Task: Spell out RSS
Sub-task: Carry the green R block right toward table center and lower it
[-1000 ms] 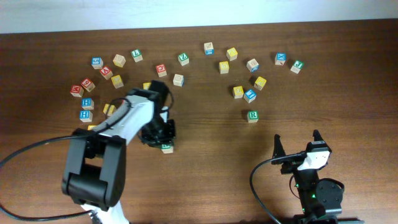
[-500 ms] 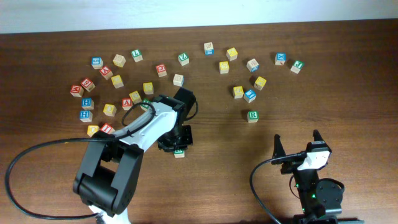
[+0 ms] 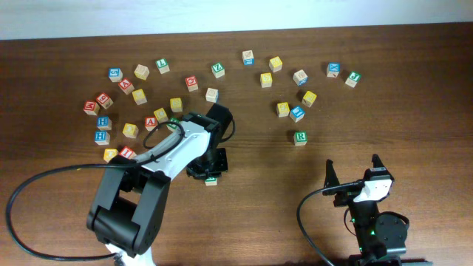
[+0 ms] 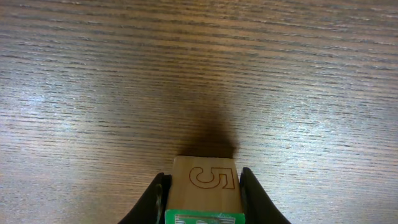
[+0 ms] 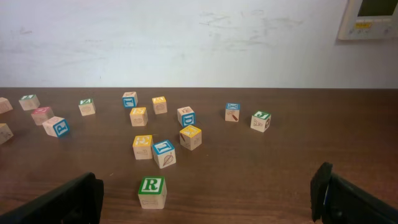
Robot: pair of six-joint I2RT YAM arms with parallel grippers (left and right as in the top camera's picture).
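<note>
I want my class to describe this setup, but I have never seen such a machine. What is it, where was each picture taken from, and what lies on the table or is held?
These are two robot arms at a wooden table, each ending in a two-finger gripper. The wide picture looks down at a slant from above; the other two come from cameras on the wrists. Small wooden alphabet cubes lie scattered, and a green R cube stands apart from them. The left gripper is closed on a green-edged cube whose side shows a figure like a 5 or S. The right gripper is open and holds nothing.
</note>
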